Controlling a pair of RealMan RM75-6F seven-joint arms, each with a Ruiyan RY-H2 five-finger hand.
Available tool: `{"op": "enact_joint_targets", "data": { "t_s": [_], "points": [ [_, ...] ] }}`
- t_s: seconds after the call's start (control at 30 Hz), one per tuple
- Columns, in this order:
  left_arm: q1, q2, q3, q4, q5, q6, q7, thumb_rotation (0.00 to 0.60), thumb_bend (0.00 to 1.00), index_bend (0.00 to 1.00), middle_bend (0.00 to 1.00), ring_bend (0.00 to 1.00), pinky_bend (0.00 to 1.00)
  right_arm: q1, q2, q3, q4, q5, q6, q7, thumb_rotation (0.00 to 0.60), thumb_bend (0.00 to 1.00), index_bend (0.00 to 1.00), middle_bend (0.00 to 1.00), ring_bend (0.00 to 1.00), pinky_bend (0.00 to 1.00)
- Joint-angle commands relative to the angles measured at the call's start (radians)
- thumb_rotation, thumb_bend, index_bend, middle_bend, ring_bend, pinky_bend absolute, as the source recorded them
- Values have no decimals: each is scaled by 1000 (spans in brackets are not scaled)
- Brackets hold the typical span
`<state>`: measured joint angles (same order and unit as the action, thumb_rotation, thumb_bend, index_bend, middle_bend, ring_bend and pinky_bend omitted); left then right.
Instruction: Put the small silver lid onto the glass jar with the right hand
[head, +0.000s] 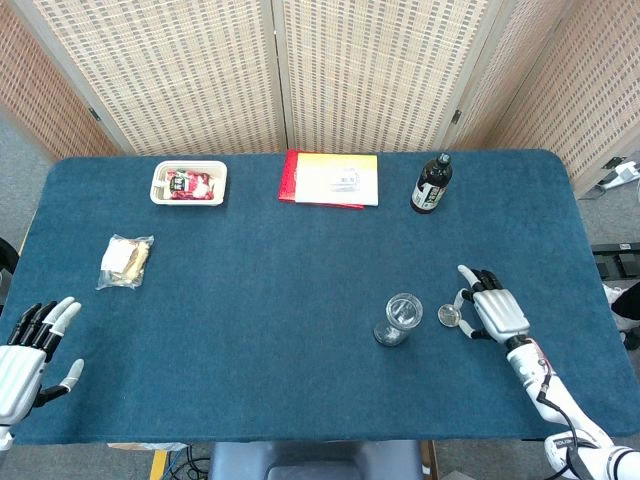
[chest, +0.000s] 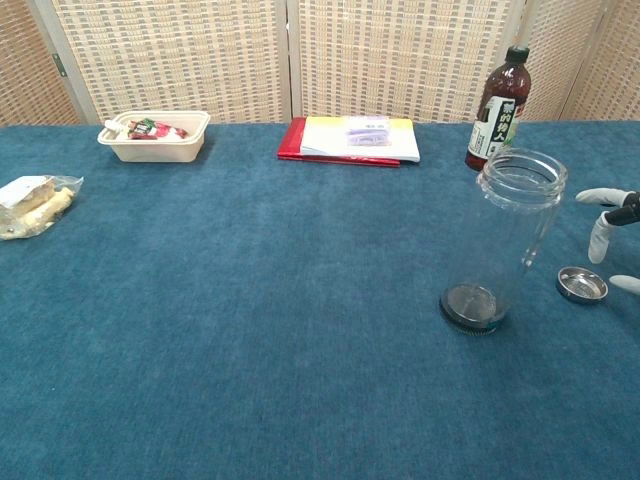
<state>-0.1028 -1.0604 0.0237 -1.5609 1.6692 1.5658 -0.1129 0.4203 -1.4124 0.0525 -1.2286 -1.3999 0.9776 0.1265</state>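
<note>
Near the table's right front, at about four o'clock from its centre, the small silver lid (head: 450, 316) lies flat on the blue table (head: 300, 260), just beside the glass jar (head: 400, 318) on its three o'clock side, apart from it. The jar stands upright, mouth open and uncovered. The right hand (head: 493, 308) hovers at the lid's three o'clock with fingers spread and reaching over the lid's edge; it holds nothing, and whether a fingertip touches the rim cannot be told. In the chest view only its fingertips (chest: 600, 238) show, above and beyond the lid (chest: 582, 284). The left hand (head: 28, 350) hovers open and empty at the table's eight o'clock corner, well apart from all this.

By its look the lid is a thin, shallow metal disc: light, stiff and likely slick, sitting low on cloth that leaves little room under the rim. A pinch across opposite edges, thumb against a finger, seems the surest hold; pressing from above would only push it into the cloth. The jar looks tall, narrow, fragile and easily tipped, so the lid should come down level, with little side push
</note>
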Motion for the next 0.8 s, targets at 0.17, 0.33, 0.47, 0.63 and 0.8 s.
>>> {"op": "enact_joint_targets", "data": {
  "t_s": [0.17, 0.33, 0.47, 0.63, 0.8],
  "points": [
    [1, 2, 1, 3, 5, 4, -12, 600, 373, 0, 47, 0, 0, 7, -14, 0, 16, 5, -8, 7, 600, 369, 489, 0, 0, 0],
    [0, 5, -1, 5, 2, 2, -21, 600, 374, 0, 47, 0, 0, 13, -26, -2, 37, 6, -19, 18, 600, 377, 496, 0, 0, 0],
    [0, 8, 0, 8, 8, 6, -36, 600, 374, 0, 47, 0, 0, 17, -39, -6, 56, 3, -25, 27, 600, 385, 498, 0, 0, 0],
    [1, 8, -2, 11, 6, 8, -41, 600, 373, 0, 47, 0, 0, 20, -49, -8, 70, 3, -31, 34, 600, 386, 505, 0, 0, 0],
    [3, 9, -1, 15, 11, 15, -48, 600, 374, 0, 47, 0, 0, 25, -60, -11, 80, -2, -32, 34, 600, 385, 514, 0, 0, 0]
  ]
}}
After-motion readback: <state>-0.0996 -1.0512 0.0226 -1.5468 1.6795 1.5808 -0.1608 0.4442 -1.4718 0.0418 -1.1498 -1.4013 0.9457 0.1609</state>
